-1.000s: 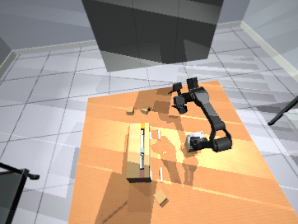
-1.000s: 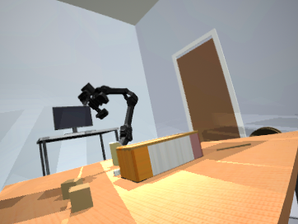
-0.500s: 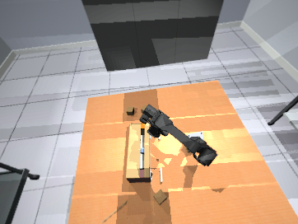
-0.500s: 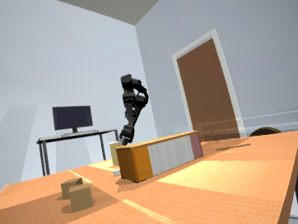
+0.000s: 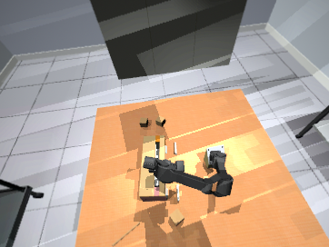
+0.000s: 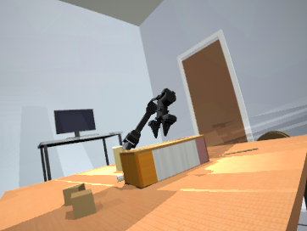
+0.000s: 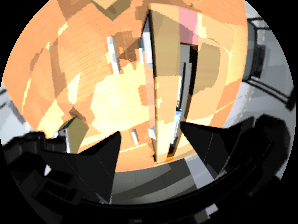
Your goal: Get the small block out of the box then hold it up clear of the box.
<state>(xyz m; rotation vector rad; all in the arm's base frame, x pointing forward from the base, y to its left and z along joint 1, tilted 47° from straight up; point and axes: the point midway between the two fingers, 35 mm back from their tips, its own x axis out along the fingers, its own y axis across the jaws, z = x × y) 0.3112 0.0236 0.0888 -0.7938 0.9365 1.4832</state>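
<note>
In the top view the long box (image 5: 149, 169) lies a little left of the middle of the orange tabletop (image 5: 254, 150), and its long axis runs from the upper part of the frame to the lower part, nearly vertical in the picture. The arm reaches from its base at the right of centre toward the left, and the hand (image 5: 149, 163) hangs over the middle of the box. In the exterior view the hand (image 6: 162, 126) is above the top edge of the box (image 6: 170, 159), not touching it, with its fingers pointing down. The fingers stand wide apart and nothing is between them. In the wrist view the two dark fingertips are seen at both sides of the narrow top of the box (image 7: 165, 83). The small block can be made out in the wrist view, light blue in the open top of the box near the right fingertip. Three brown cubes lie on the tabletop outside the box: two near its upper end (image 5: 144, 122) and one below its lower end (image 5: 176, 218).
</note>
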